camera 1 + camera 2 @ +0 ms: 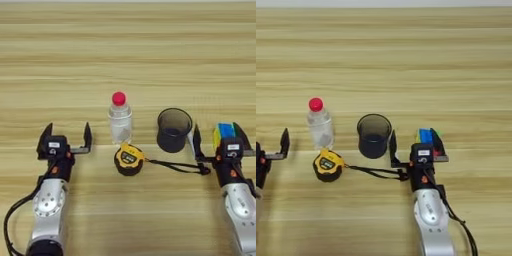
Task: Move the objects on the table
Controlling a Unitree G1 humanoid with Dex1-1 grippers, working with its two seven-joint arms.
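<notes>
Left tool (66,135) spread empty, right tool (221,138) above puzzle cube (224,132), tape measure (129,159) between.

The light is bright, even and soft over the whole table (150,50), shadows are short and weak beside the dark cup (174,130) and the bottle (120,120), and everything looks slightly blurred.

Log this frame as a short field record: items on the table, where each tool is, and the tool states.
surface: wooden table
bottle: clear, red cap, upright
cup: dark, upright, right of bottle
tape measure: yellow-and-black, in front of bottle; black cord runs right to right tool
puzzle cube: on the table, partly hidden by right tool
left tool: open, empty, left of bottle
right tool: open, empty, above cube
</notes>
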